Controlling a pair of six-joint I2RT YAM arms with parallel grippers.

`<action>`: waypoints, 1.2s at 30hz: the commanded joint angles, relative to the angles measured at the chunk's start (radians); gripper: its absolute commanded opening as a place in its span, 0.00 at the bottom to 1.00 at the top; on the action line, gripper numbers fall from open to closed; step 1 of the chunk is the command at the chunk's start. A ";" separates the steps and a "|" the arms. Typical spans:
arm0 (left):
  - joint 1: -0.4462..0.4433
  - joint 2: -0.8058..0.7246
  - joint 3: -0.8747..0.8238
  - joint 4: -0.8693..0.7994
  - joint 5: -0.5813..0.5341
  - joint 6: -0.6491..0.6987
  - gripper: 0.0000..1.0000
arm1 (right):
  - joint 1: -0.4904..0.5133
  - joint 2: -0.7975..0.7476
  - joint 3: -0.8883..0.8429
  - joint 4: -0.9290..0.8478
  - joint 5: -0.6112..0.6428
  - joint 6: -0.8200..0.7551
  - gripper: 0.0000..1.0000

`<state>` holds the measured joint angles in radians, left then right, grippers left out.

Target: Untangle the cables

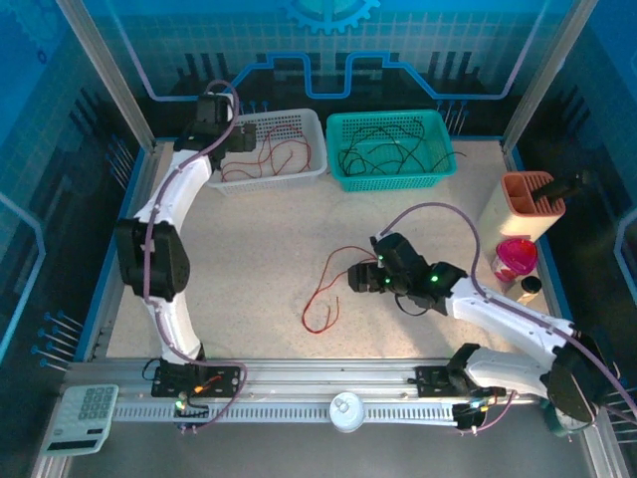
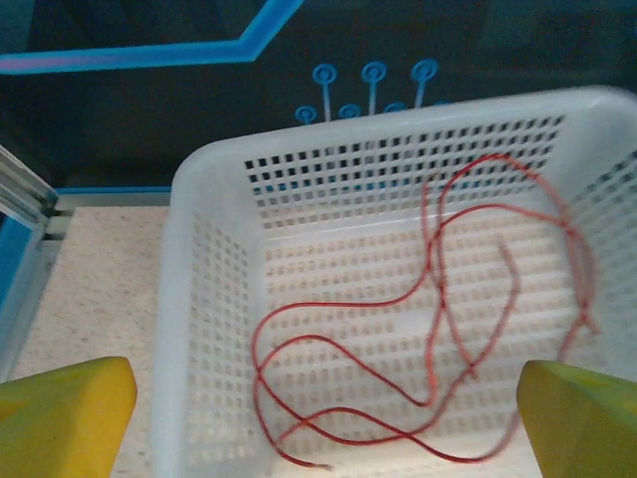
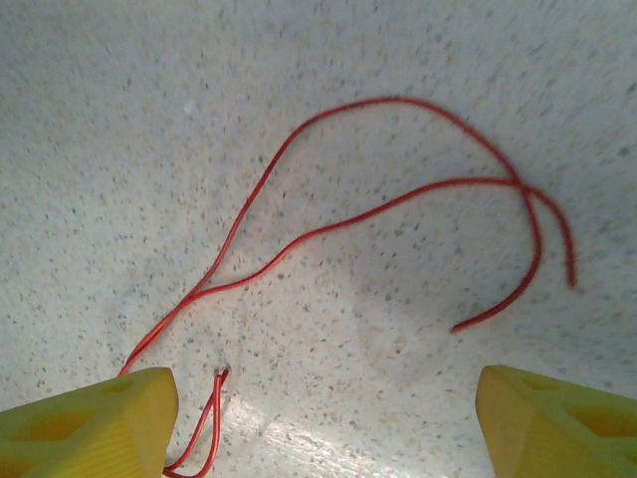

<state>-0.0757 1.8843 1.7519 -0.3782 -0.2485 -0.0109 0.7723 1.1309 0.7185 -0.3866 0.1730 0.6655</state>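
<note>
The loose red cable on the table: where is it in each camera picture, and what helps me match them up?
Top external: the loose red cable lies mid-table, just left of the right gripper.
Right wrist: the loose red cable loops across the speckled tabletop ahead of the yellow fingers.
Left wrist: aimed into the white basket, at other red cables.
Shared landmark: the right gripper, beside the cable in both those views.
</note>
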 commanded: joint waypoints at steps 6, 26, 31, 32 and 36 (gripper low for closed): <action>-0.004 -0.374 -0.356 0.265 0.296 -0.404 0.99 | 0.099 0.184 -0.010 0.165 -0.041 0.097 0.78; -0.111 -0.791 -0.744 0.344 0.464 -0.455 0.99 | 0.163 0.416 0.038 0.283 -0.065 0.147 0.00; -0.111 -0.833 -0.770 0.346 0.517 -0.462 0.99 | 0.150 0.285 0.206 0.137 -0.035 0.040 0.00; -0.111 -0.842 -0.776 0.349 0.530 -0.460 0.99 | 0.143 0.259 0.259 0.095 -0.024 0.008 0.00; -0.113 -0.873 -0.808 0.373 0.586 -0.465 0.99 | 0.086 0.200 0.469 -0.011 -0.006 -0.098 0.00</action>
<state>-0.1837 1.0439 0.9691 -0.0536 0.2642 -0.4702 0.8986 1.3968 1.0725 -0.3073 0.1314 0.6712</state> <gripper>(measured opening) 0.992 0.066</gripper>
